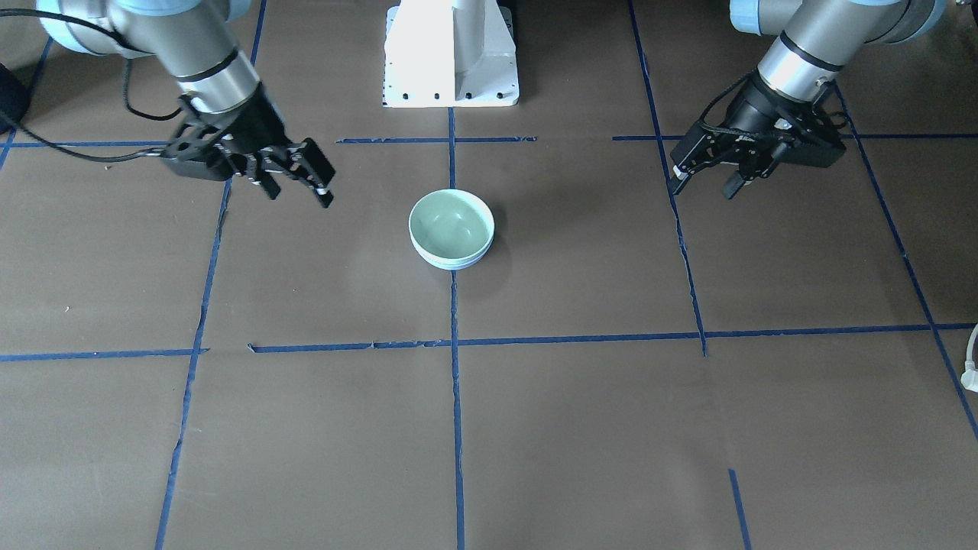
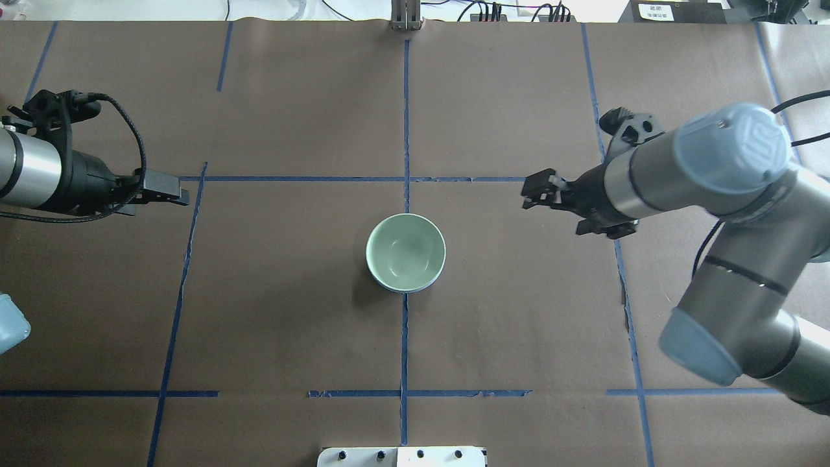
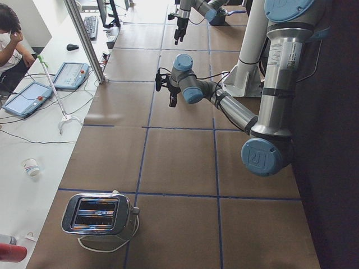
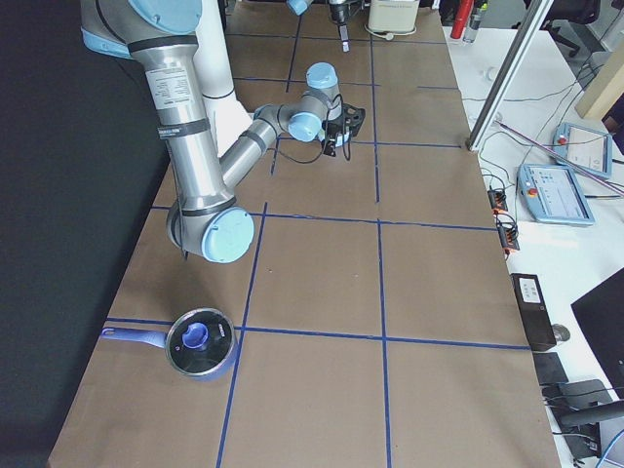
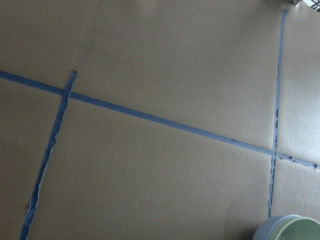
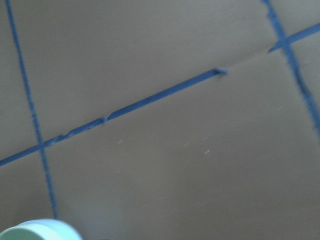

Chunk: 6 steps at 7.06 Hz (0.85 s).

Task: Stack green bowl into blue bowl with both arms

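Note:
The green bowl (image 1: 449, 223) (image 2: 405, 250) sits nested inside the blue bowl (image 1: 451, 264) (image 2: 403, 288) at the table's middle; only the blue bowl's rim and outer wall show below it. My left gripper (image 1: 704, 186) (image 2: 172, 193) hovers open and empty, well off to one side of the bowls. My right gripper (image 1: 300, 195) (image 2: 535, 191) hovers open and empty on the other side, also well apart. The left wrist view catches the stacked bowls (image 5: 292, 231) at its lower right corner, and the right wrist view catches them (image 6: 35, 231) at its lower left.
Brown paper with blue tape lines covers the table. The white pedestal base (image 1: 451, 53) stands behind the bowls. A toaster (image 3: 98, 213) sits at the table's left end and a lidded pot (image 4: 200, 341) at its right end, both far from the bowls.

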Motion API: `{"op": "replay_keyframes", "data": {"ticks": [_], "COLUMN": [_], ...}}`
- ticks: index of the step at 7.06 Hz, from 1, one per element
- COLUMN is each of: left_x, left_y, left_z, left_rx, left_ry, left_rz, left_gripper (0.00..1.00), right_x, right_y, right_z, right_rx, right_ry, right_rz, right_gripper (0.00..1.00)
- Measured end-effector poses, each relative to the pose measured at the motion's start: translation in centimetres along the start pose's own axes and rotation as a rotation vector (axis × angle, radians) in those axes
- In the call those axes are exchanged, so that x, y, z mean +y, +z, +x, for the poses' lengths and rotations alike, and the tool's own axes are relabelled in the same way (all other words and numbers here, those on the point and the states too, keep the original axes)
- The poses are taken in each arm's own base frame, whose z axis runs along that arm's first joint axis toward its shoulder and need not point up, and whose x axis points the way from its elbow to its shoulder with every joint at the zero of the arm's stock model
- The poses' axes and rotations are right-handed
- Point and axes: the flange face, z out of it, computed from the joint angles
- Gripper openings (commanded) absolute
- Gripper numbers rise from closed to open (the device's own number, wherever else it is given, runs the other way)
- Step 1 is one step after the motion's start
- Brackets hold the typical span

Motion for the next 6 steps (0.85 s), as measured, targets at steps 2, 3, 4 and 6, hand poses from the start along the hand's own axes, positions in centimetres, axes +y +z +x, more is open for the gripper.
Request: {"op": "replay_keyframes", "data": {"ticks": [2, 3, 4, 6], "left_x": [-1.3, -2.9, -4.5, -5.9], "left_y": [-1.8, -3.8, -6.6, -11.9], "left_z": [-7.3, -10.7, -14.0, -19.9], "left_rx": [-0.145, -0.201, -0.222, -0.183], "left_ry": [0.193, 0.26, 0.296, 0.292], "left_rz": [-0.022, -0.052, -0.086, -0.141], "left_gripper": [1.0, 1.0, 1.0, 1.0], "right_x": [-8.3, -11.9, -15.2, -19.9], "right_y": [-3.7, -6.0, -8.0, -11.3], "right_z": [13.4, 19.5, 25.3, 36.0], "right_rx": [0.104, 0.136, 0.167, 0.213], "right_ry": [-0.217, -0.293, -0.368, -0.515], "right_rz": [-0.031, -0.051, -0.077, -0.131], "right_gripper": [1.0, 1.0, 1.0, 1.0]}}
